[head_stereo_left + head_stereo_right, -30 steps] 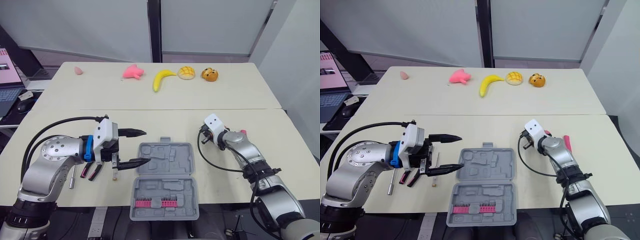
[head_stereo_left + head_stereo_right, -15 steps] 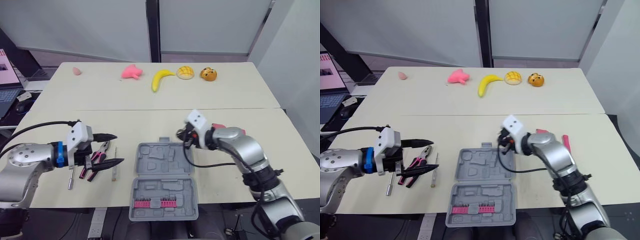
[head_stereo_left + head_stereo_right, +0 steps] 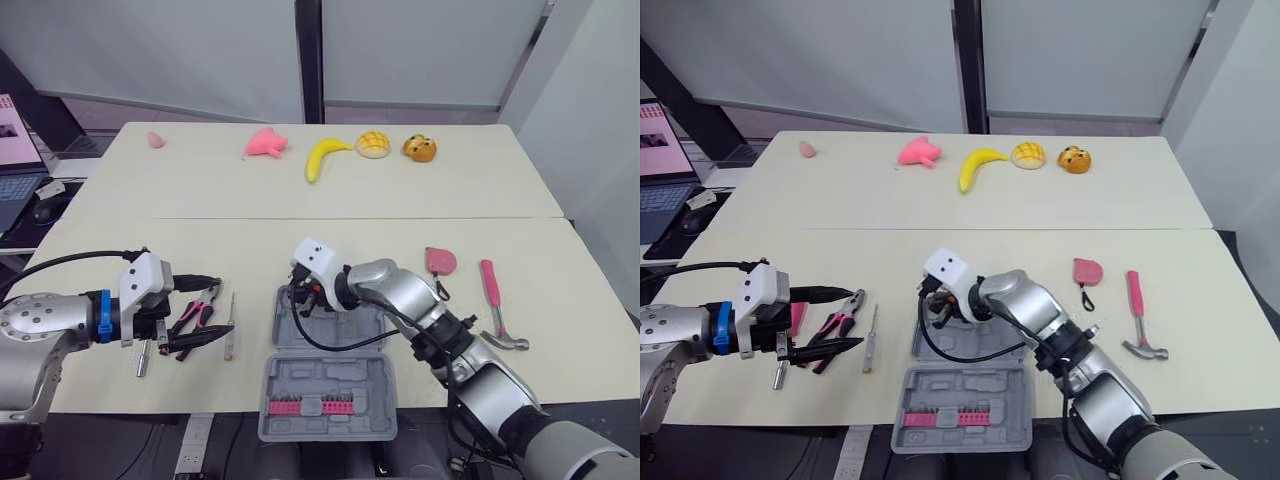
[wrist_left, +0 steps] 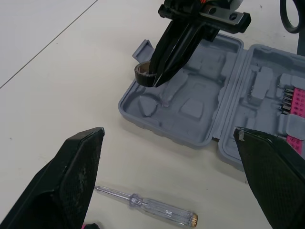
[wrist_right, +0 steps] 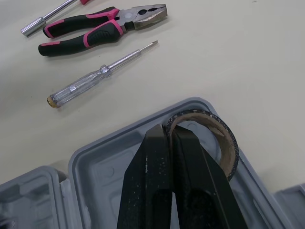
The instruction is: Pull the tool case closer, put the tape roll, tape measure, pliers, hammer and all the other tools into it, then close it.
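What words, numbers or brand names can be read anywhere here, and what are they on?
Laptop screen: a pink and white page, its text too small to read.
Tool case, tape measure, hammer, pliers, screwdriver: no lettering visible.
Tape roll, pinched by the right pincer: no print shows.
Nothing here can be quoted.

Head pair looks down at the table [image 3: 500, 190] — wrist cameras close, sharing the tool case [image 4: 190, 109].
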`<state>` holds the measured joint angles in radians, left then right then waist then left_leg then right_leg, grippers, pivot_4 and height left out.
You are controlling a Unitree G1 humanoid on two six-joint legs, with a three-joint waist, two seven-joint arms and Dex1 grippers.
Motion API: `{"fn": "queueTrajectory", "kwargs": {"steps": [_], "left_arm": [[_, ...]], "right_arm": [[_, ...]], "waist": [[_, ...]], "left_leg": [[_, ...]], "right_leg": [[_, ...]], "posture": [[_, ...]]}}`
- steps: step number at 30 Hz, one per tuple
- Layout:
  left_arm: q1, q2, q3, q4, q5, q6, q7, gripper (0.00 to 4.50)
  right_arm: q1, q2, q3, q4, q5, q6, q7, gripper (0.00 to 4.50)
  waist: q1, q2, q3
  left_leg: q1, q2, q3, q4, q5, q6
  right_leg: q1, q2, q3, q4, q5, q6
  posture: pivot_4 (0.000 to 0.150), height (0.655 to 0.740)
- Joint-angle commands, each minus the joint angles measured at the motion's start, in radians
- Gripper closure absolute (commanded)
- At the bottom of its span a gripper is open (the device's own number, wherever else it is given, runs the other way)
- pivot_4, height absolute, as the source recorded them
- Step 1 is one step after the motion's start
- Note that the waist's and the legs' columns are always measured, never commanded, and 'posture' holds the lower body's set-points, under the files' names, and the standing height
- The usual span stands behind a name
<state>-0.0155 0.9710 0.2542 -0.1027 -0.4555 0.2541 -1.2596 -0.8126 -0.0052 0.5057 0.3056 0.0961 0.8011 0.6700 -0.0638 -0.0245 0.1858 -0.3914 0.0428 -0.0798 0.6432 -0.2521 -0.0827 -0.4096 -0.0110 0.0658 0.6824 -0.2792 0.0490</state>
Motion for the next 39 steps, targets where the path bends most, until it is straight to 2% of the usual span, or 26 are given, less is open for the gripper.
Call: {"fn": "queueTrajectory", "kwargs": {"steps": [1, 16, 26, 29, 32, 36, 39], "left_arm": [[0.008, 0.018, 0.034, -0.01, -0.002, -0.01, -0.004, 0.0], [0.023, 0.018, 0.026, -0.036, -0.002, -0.003, 0.001, 0.0], [0.007, 0.01, 0.009, -0.009, 0.012, -0.023, -0.005, 0.0], [0.008, 0.005, 0.008, 0.012, 0.02, -0.041, -0.012, 0.0], [0.01, 0.002, 0.008, 0.028, 0.024, -0.058, -0.017, 0.0], [0.013, 0.0, 0.011, 0.038, 0.026, -0.071, -0.021, 0.0], [0.018, -0.002, 0.012, 0.037, 0.027, -0.073, -0.018, 0.0]], "right_arm": [[-0.031, 0.033, 0.009, 0.062, -0.029, -0.076, -0.001, 4.48], [-0.039, 0.101, 0.002, 0.243, -0.111, -0.203, 0.008, 4.48], [-0.04, 0.108, -0.022, 0.254, -0.118, -0.212, 0.013, 4.48], [-0.052, 0.105, -0.038, 0.225, -0.11, -0.182, 0.018, 3.7], [-0.05, 0.088, -0.03, 0.153, -0.094, -0.126, 0.062, 3.14], [-0.031, 0.061, -0.013, 0.072, -0.09, -0.089, 0.106, 3.14], [0.003, 0.04, 0.002, 0.051, -0.115, -0.196, 0.099, 3.14]], "waist": [[0.0, 0.0, 0.0], [-0.002, 0.0, 0.0], [-0.002, 0.0, 0.0], [-0.002, 0.0, 0.0], [-0.002, 0.001, 0.0], [-0.001, 0.001, 0.0], [-0.001, 0.0, 0.0]], "left_leg": [[0.0, 0.001, 0.0, 0.0, 0.0, 0.0], [0.0, 0.005, 0.0, 0.0, 0.0, 0.0], [0.0, 0.005, 0.0, 0.0, 0.0, 0.0], [0.0, 0.005, 0.0, 0.0, 0.0, 0.0], [0.0, 0.005, 0.0, 0.0, 0.0, 0.0], [-0.001, 0.005, 0.0, 0.0, 0.0, 0.0], [0.0, 0.005, 0.0, 0.0, 0.0, 0.0]], "right_leg": [[0.0, 0.001, 0.0, 0.0, 0.0, -0.001], [-0.001, 0.006, 0.001, 0.0, 0.002, -0.003], [-0.001, 0.006, 0.001, 0.0, 0.002, -0.003], [-0.002, 0.006, 0.001, 0.0, 0.002, -0.003], [-0.002, 0.006, 0.001, 0.0, 0.002, -0.003], [-0.002, 0.006, 0.001, 0.0, 0.002, -0.003], [-0.002, 0.006, 0.001, 0.0, 0.002, -0.003]], "posture": [[0.15, 0.7255], [0.15, 0.7255], [0.15, 0.7255], [0.15, 0.7255], [0.15, 0.7255], [0.15, 0.7255], [0.15, 0.7255]]}}
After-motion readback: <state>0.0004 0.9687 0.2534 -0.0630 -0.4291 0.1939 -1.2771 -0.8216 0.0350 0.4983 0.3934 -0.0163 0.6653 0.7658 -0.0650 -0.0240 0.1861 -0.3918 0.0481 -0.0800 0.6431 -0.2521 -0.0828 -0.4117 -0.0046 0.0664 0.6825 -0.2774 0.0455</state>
